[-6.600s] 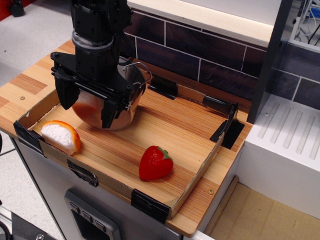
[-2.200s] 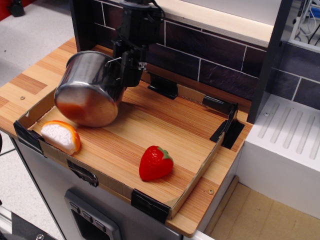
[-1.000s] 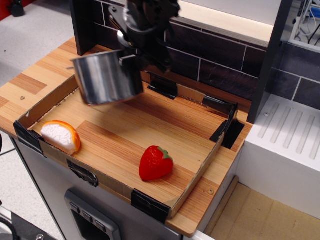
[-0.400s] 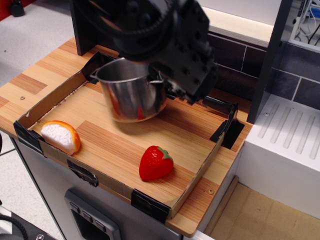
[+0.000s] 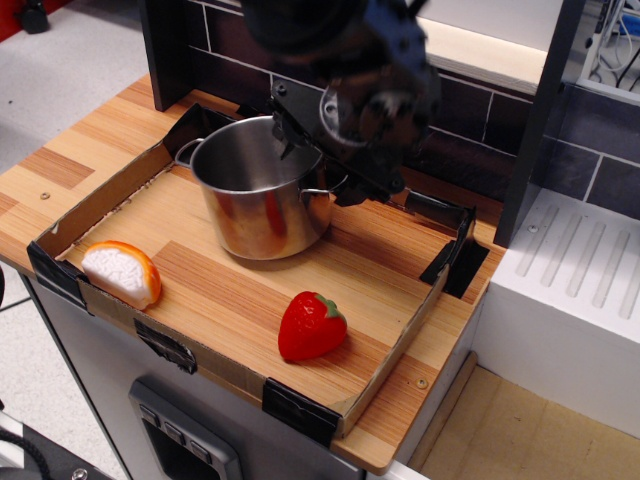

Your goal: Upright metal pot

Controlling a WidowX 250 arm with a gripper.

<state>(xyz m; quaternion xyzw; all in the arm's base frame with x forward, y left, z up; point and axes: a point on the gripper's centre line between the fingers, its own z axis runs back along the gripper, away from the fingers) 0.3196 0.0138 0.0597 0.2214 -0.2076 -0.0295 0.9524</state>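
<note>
The metal pot (image 5: 252, 212) stands upright with its opening up, at the back of the wooden board inside the cardboard tray (image 5: 88, 207). One wire loop handle shows at its left rim and another at its right side. My gripper (image 5: 320, 155) comes down from above at the pot's right rim. Its dark fingers straddle the pot wall near the right handle and look open around it, though the arm is blurred.
A red toy strawberry (image 5: 311, 326) lies at the tray's front middle. An orange-and-white toy slice (image 5: 121, 272) lies at the front left corner. A dark tiled wall (image 5: 470, 120) stands behind and a white drainer (image 5: 580, 285) to the right.
The pot lay on its side at the tray's left, was lifted and turned, moved right and came down. It now stands upright on the board, and the gripper is still at its rim.
</note>
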